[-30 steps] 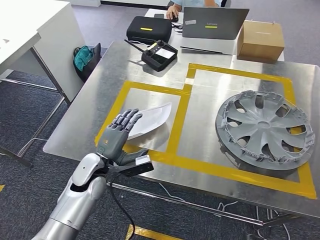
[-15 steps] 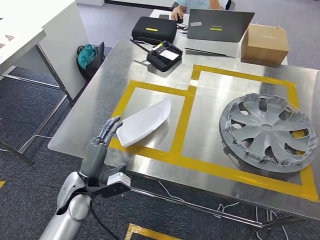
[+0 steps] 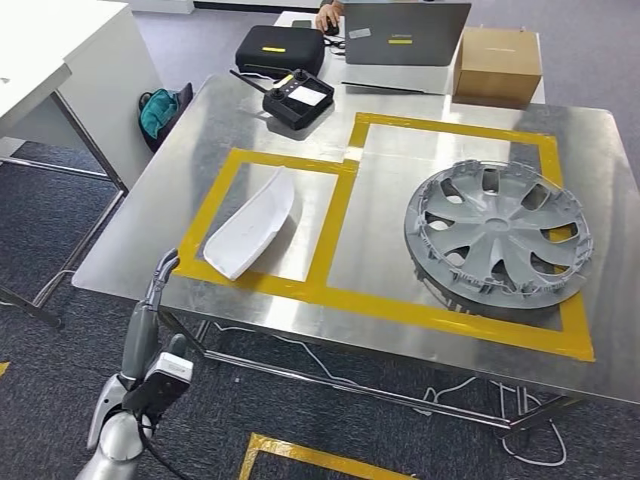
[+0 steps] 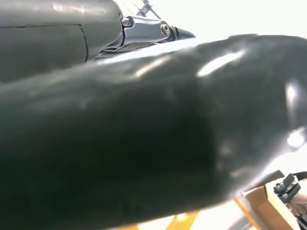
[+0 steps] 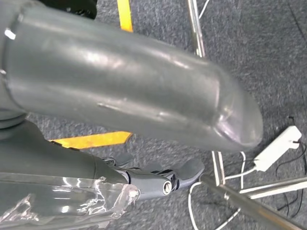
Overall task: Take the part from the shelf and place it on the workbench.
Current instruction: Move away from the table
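Note:
The white curved part (image 3: 250, 226) lies flat on the metal workbench (image 3: 392, 330), inside the left yellow-taped rectangle (image 3: 317, 292). My left hand (image 3: 149, 322) hangs below and in front of the bench's front left corner, fingers straight and apart, holding nothing, well clear of the part. In the left wrist view the thick dark thumb (image 4: 152, 139) is very close to the lens. My right hand (image 5: 145, 112) hangs over the carpet with its fingers (image 5: 170, 179) stretched out and nothing in them.
A grey wheel cover (image 3: 494, 235) lies in the right taped rectangle. At the bench's far side are a black controller (image 3: 298, 98), a black case (image 3: 279, 48), a laptop (image 3: 404, 20) and a cardboard box (image 3: 496, 62). A white table (image 3: 45, 60) stands to the left.
My left hand has let go of the white part's near end and dropped back below the bench's front edge. The part stays on the bench. The camera has shifted a little.

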Controlling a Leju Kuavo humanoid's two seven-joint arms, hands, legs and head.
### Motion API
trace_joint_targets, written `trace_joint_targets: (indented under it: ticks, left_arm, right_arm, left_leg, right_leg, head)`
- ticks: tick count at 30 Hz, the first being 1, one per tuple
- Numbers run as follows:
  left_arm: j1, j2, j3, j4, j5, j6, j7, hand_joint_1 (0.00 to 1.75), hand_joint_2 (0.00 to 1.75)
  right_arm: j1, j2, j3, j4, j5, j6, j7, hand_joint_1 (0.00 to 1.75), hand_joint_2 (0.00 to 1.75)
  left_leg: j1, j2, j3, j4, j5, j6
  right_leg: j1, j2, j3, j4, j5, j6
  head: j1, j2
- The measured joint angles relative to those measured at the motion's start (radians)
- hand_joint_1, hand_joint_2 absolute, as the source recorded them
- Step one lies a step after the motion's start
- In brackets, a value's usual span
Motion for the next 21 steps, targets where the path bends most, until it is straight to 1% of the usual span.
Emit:
trace_joint_targets:
  ticks: [1, 2, 3, 4, 5, 6, 7, 8, 9, 10, 11, 12, 13, 14, 15, 16, 17, 18, 19, 20, 21]
  left_arm:
    - [0.000, -0.001, 0.002, -0.001, 0.000, 0.000, 0.000, 0.00, 0.00]
    - [-0.001, -0.002, 0.004, -0.004, 0.000, 0.000, 0.000, 0.00, 0.00]
    - [-0.002, -0.004, 0.006, -0.007, 0.001, 0.000, 0.000, 0.00, 0.00]
    - [-0.002, -0.006, 0.009, -0.009, 0.006, 0.000, 0.000, 0.00, 0.00]
    - [-0.001, -0.008, 0.012, -0.011, 0.016, -0.001, 0.000, 0.00, 0.00]
    - [0.002, -0.010, 0.017, -0.011, 0.030, -0.002, -0.001, 0.00, 0.00]
    - [0.004, -0.012, 0.024, -0.010, 0.047, -0.004, -0.003, 0.00, 0.00]
    - [0.007, -0.014, 0.031, -0.009, 0.066, -0.009, -0.006, 0.00, 0.00]
    - [0.010, -0.017, 0.041, -0.007, 0.085, -0.016, -0.012, 0.00, 0.00]
    - [0.014, -0.020, 0.051, -0.004, 0.103, -0.024, -0.018, 0.00, 0.00]
    - [0.019, -0.023, 0.062, 0.000, 0.119, -0.032, -0.025, 0.00, 0.00]
    - [0.026, -0.026, 0.075, 0.005, 0.134, -0.037, -0.032, 0.00, 0.00]
    - [0.033, -0.028, 0.089, 0.011, 0.148, -0.042, -0.040, 0.00, 0.00]
    - [0.041, -0.031, 0.103, 0.016, 0.161, -0.047, -0.047, 0.00, 0.00]
    - [0.048, -0.034, 0.118, 0.020, 0.173, -0.053, -0.053, 0.00, 0.00]
    - [0.055, -0.037, 0.131, 0.023, 0.186, -0.061, -0.060, 0.00, 0.00]
    - [0.060, -0.041, 0.145, 0.026, 0.200, -0.071, -0.067, 0.00, 0.00]
    - [0.066, -0.045, 0.161, 0.028, 0.214, -0.082, -0.074, 0.00, 0.00]
    - [0.070, -0.049, 0.178, 0.030, 0.229, -0.093, -0.082, 0.00, 0.00]
    - [0.075, -0.054, 0.198, 0.035, 0.241, -0.103, -0.090, 0.00, 0.00]
    - [0.078, -0.060, 0.219, 0.040, 0.251, -0.112, -0.097, 0.00, 0.00]
  right_arm:
    - [-0.001, 0.000, -0.001, 0.000, 0.000, 0.000, 0.000, 0.00, 0.00]
    - [-0.002, 0.001, -0.001, -0.001, 0.000, 0.000, 0.000, 0.00, 0.00]
    - [-0.003, 0.002, -0.002, -0.001, 0.000, 0.000, 0.000, 0.00, 0.00]
    - [-0.003, 0.003, -0.003, -0.001, 0.001, 0.000, 0.000, 0.00, 0.00]
    - [-0.002, 0.004, -0.004, -0.002, 0.003, 0.000, 0.000, 0.00, 0.00]
    - [-0.001, 0.004, -0.005, -0.002, 0.006, 0.000, 0.000, 0.00, 0.00]
    - [0.001, 0.004, -0.008, -0.002, 0.010, -0.001, 0.000, 0.00, 0.00]
    - [0.002, 0.004, -0.011, -0.002, 0.014, -0.002, 0.000, 0.00, 0.00]
    - [0.003, 0.004, -0.014, -0.002, 0.019, -0.002, 0.000, 0.00, 0.00]
    - [0.003, 0.004, -0.018, -0.002, 0.024, -0.003, 0.000, 0.00, 0.00]
    - [0.003, 0.004, -0.021, -0.002, 0.029, -0.004, 0.000, 0.00, 0.00]
    - [0.002, 0.004, -0.025, -0.002, 0.032, -0.006, 0.000, 0.00, 0.00]
    - [0.001, 0.005, -0.029, -0.002, 0.035, -0.010, 0.000, 0.00, 0.00]
    - [0.000, 0.007, -0.034, -0.002, 0.038, -0.016, 0.000, 0.00, 0.00]
    - [-0.001, 0.009, -0.040, -0.002, 0.041, -0.022, 0.000, 0.00, 0.00]
    - [-0.002, 0.012, -0.044, -0.003, 0.045, -0.028, 0.000, 0.00, 0.00]
    - [-0.005, 0.014, -0.047, -0.004, 0.049, -0.032, 0.000, 0.00, 0.00]
    - [-0.009, 0.017, -0.049, -0.004, 0.054, -0.034, 0.000, 0.00, 0.00]
    - [-0.014, 0.020, -0.051, -0.005, 0.059, -0.034, 0.000, 0.00, 0.00]
    - [-0.018, 0.023, -0.054, -0.005, 0.063, -0.033, 0.000, 0.00, 0.00]
    - [-0.019, 0.026, -0.058, -0.005, 0.067, -0.033, 0.000, 0.00, 0.00]
  left_leg:
    - [-0.004, -0.002, 0.051, -0.068, 0.020, 0.010]
    - [-0.009, -0.006, 0.103, -0.145, 0.034, 0.020]
    - [-0.014, -0.008, 0.144, -0.208, 0.047, 0.025]
    - [-0.019, -0.009, 0.165, -0.244, 0.053, 0.028]
    - [-0.023, -0.009, 0.170, -0.258, 0.058, 0.029]
    - [-0.025, -0.008, 0.165, -0.258, 0.071, 0.031]
    - [-0.025, -0.006, 0.159, -0.260, 0.083, 0.037]
    - [-0.025, -0.003, 0.150, -0.262, 0.096, 0.043]
    - [-0.022, -0.001, 0.140, -0.264, 0.109, 0.049]
    - [-0.020, 0.002, 0.128, -0.264, 0.121, 0.054]
    - [-0.021, 0.004, 0.115, -0.264, 0.131, 0.057]
    - [-0.021, 0.006, 0.101, -0.264, 0.143, 0.058]
    - [-0.022, 0.008, 0.086, -0.263, 0.154, 0.058]
    - [-0.023, 0.010, 0.070, -0.262, 0.166, 0.057]
    - [-0.023, 0.012, 0.055, -0.261, 0.177, 0.055]
    - [-0.023, 0.012, 0.042, -0.260, 0.187, 0.052]
    - [-0.024, 0.013, 0.032, -0.258, 0.196, 0.048]
    - [-0.025, 0.014, 0.024, -0.255, 0.204, 0.043]
    - [-0.026, 0.015, 0.020, -0.254, 0.212, 0.039]
    - [-0.027, 0.017, 0.018, -0.253, 0.220, 0.033]
    - [-0.026, 0.019, 0.017, -0.253, 0.228, 0.028]
  right_leg:
    - [0.002, 0.003, -0.011, 0.000, 0.011, 0.001]
    - [0.004, 0.006, -0.020, 0.000, 0.022, 0.004]
    - [0.005, 0.009, -0.027, -0.001, 0.033, 0.008]
    - [0.005, 0.010, -0.030, -0.004, 0.043, 0.014]
    - [0.004, 0.010, -0.031, -0.010, 0.054, 0.020]
    - [0.001, 0.010, -0.030, -0.020, 0.067, 0.028]
    - [-0.001, 0.009, -0.030, -0.025, 0.073, 0.034]
    - [-0.002, 0.006, -0.036, -0.022, 0.061, 0.040]
    - [-0.003, 0.002, -0.047, 0.000, 0.029, 0.045]
    - [-0.003, -0.003, -0.062, 0.044, -0.022, 0.049]
    - [-0.003, -0.007, -0.078, 0.104, -0.078, 0.052]
    - [-0.003, -0.009, -0.090, 0.175, -0.124, 0.055]
    - [-0.003, -0.009, -0.093, 0.232, -0.147, 0.056]
    - [-0.003, -0.010, -0.083, 0.264, -0.147, 0.057]
    - [-0.002, -0.010, -0.053, 0.263, -0.129, 0.056]
    - [-0.001, -0.011, -0.005, 0.222, -0.105, 0.055]
    - [0.000, -0.014, 0.056, 0.153, -0.098, 0.052]
    - [0.002, -0.016, 0.121, 0.072, -0.103, 0.048]
    - [0.004, -0.019, 0.166, 0.008, -0.117, 0.043]
    - [0.007, -0.020, 0.191, -0.033, -0.131, 0.038]
    - [0.009, -0.020, 0.197, -0.049, -0.134, 0.031]
  head:
    - [0.000, 0.000]
    - [0.000, 0.000]
    - [0.001, 0.000]
    - [0.002, 0.000]
    - [0.002, 0.000]
    - [0.002, 0.000]
    - [0.002, 0.000]
    - [0.002, 0.000]
    - [0.004, 0.000]
    - [0.006, 0.000]
    - [0.007, 0.000]
    - [0.008, 0.000]
    - [0.008, 0.000]
    - [0.008, 0.000]
    - [0.007, 0.000]
    - [0.007, 0.000]
    - [0.008, 0.000]
    - [0.007, 0.000]
    - [0.006, 0.000]
    - [0.005, 0.000]
    - [0.005, 0.000]
